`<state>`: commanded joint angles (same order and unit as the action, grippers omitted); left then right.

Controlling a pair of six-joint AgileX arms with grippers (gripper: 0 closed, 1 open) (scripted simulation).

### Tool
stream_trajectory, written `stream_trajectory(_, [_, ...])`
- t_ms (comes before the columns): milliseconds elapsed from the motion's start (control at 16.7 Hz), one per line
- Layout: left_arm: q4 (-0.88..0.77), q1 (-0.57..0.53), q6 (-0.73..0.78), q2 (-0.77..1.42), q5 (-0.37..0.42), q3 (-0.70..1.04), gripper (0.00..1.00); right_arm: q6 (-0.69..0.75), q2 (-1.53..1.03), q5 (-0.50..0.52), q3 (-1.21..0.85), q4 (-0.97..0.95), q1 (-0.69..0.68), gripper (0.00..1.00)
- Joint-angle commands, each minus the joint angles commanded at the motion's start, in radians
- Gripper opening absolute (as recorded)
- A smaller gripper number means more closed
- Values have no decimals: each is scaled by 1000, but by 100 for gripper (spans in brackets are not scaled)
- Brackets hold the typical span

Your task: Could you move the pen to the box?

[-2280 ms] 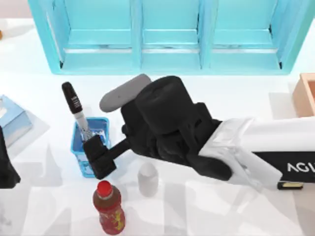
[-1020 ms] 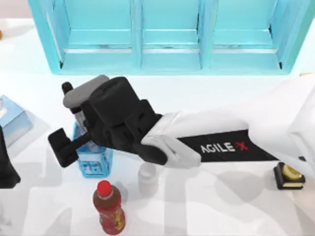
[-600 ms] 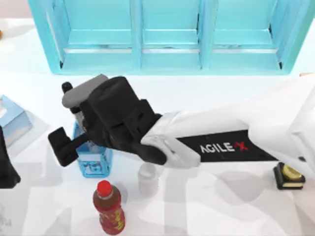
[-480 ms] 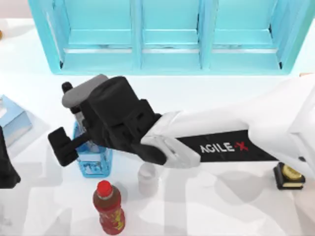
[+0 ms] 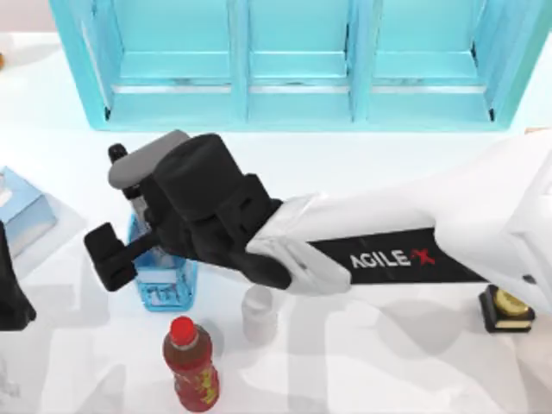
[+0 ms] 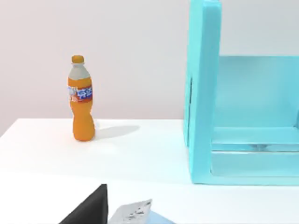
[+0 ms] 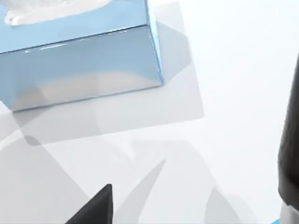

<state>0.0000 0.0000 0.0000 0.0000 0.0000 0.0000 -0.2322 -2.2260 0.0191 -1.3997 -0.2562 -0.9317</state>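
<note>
The pen (image 5: 117, 155) stands tilted in a small blue mesh basket (image 5: 164, 283) at the table's left. Only the tip of its black cap pokes out from behind my right wrist. In the right wrist view the black cap (image 7: 290, 135) rises at the picture's edge, well apart from my one visible finger (image 7: 93, 207). My right gripper (image 5: 131, 248) hangs open over the basket, one black finger (image 5: 107, 259) sticking out to the basket's left. The box (image 5: 542, 130) is a thin salmon sliver at the far right, almost all of it hidden by my right arm.
A light-blue tissue box (image 5: 21, 207) lies at the left edge, beside my parked left arm (image 5: 10, 293). A red-capped bottle (image 5: 191, 362) and a small white bottle (image 5: 259, 315) stand in front of the basket. A trophy (image 5: 504, 309) is at the right. A cyan cabinet (image 5: 293, 60) lines the back.
My right arm swung left from beside the basket to over it, covering most of the pen. Over the last second it has barely moved.
</note>
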Motion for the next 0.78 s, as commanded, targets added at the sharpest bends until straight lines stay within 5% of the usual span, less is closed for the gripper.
stream_trajectory(420, [0,0,0,0,0,0,100,4,18,-11,7,14,14,0])
stream_trajectory(780, [0,0,0,0,0,0,100,64,286,-108,100,203,123,0])
